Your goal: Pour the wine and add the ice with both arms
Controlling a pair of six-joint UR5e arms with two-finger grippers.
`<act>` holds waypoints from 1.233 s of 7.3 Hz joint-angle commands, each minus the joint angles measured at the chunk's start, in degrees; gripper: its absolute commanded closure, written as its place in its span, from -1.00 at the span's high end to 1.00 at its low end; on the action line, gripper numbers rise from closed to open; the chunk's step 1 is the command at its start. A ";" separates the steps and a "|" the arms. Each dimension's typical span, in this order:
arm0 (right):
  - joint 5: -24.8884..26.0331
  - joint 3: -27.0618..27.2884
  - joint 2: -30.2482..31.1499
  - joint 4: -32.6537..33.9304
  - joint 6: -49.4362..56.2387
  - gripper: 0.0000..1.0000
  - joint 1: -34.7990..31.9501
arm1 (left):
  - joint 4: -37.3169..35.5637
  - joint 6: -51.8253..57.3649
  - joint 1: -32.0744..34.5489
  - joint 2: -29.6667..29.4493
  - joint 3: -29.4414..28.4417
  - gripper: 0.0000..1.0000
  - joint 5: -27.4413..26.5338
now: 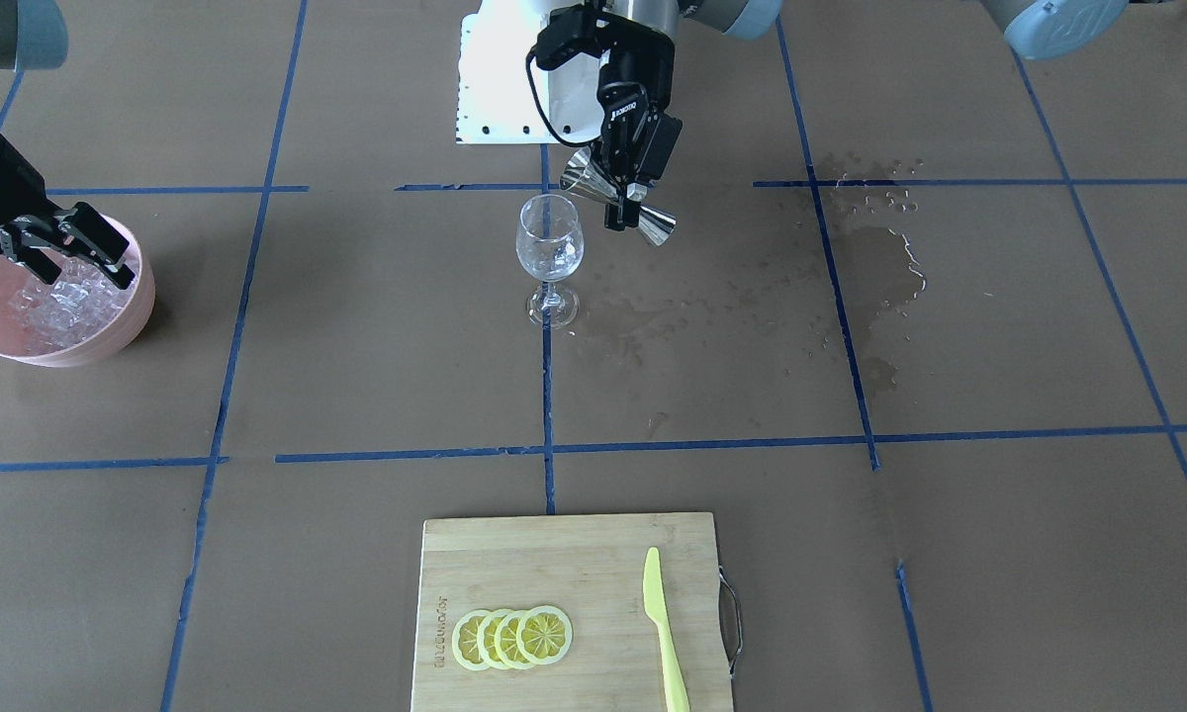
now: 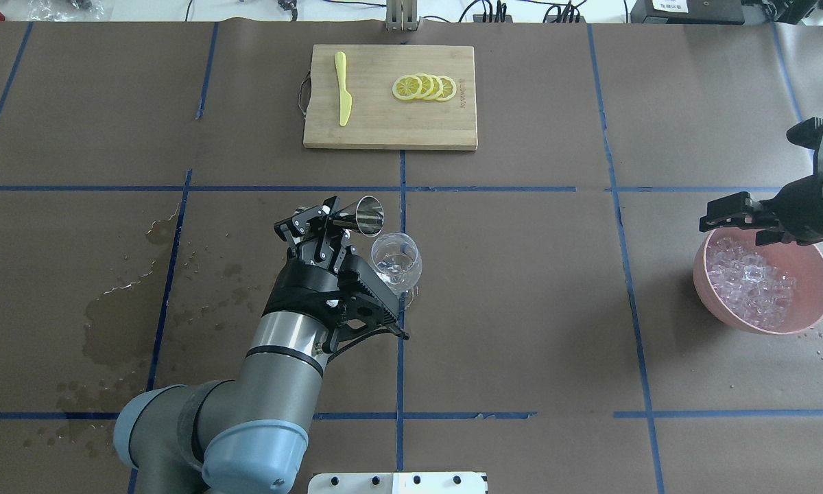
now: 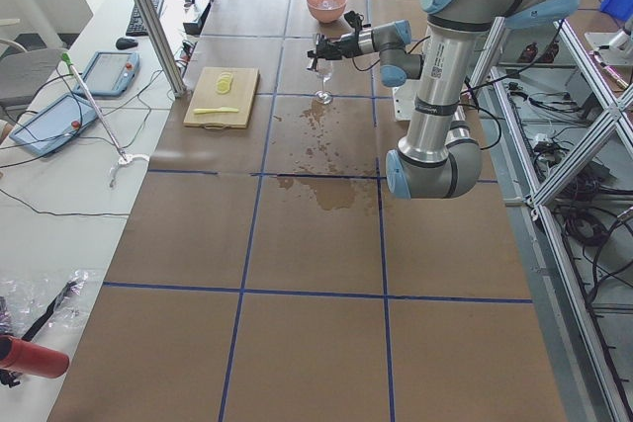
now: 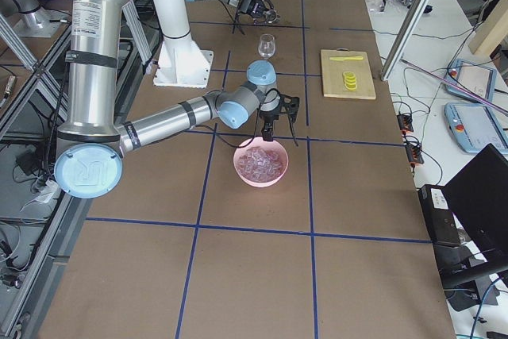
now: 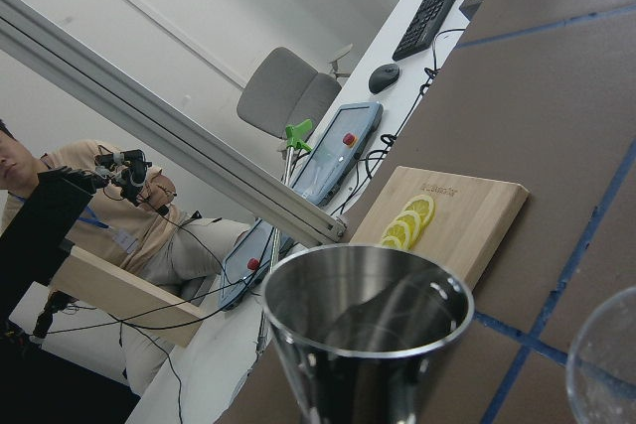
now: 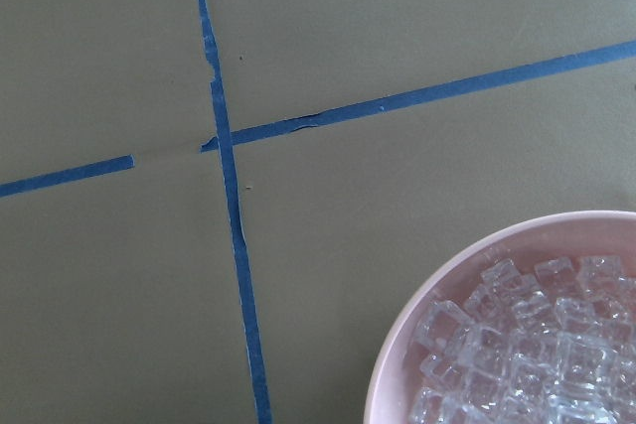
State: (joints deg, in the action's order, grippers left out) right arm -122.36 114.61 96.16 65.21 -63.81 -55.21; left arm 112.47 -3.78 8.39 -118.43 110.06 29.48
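My left gripper (image 1: 621, 206) is shut on a steel jigger (image 1: 658, 225), tilted on its side with its mouth beside the rim of the clear stemmed wine glass (image 1: 550, 247). In the overhead view the jigger (image 2: 367, 214) lies just beyond the glass (image 2: 396, 264). The left wrist view shows the jigger's open mouth (image 5: 363, 325). My right gripper (image 1: 84, 267) is open, just above the near edge of a pink bowl (image 1: 138, 297) heaped with ice cubes (image 1: 59, 302). The right wrist view shows the ice (image 6: 527, 345). Wine shows as dark wet marks (image 1: 870, 247) on the paper.
A wooden cutting board (image 1: 574, 564) with lemon slices (image 1: 514, 636) and a yellow-green knife (image 1: 665, 633) lies at the table's far edge from me. The white pedestal base (image 1: 500, 79) stands behind the glass. Blue tape lines cross the brown paper.
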 commanded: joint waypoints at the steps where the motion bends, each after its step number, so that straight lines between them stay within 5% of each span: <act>1: -0.07 0.00 -0.01 0.00 0.00 1.00 0.01 | -0.06 6.74 0.05 -0.22 -0.28 -1.00 -0.56; 9: -0.24 -0.09 -0.10 -0.09 0.00 1.00 0.01 | -0.15 28.37 -0.13 -0.40 -0.28 -1.00 -6.09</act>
State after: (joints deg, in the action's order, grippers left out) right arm -122.59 114.52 96.07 65.19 -63.81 -55.20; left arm 112.39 22.04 8.34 -118.82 109.85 25.03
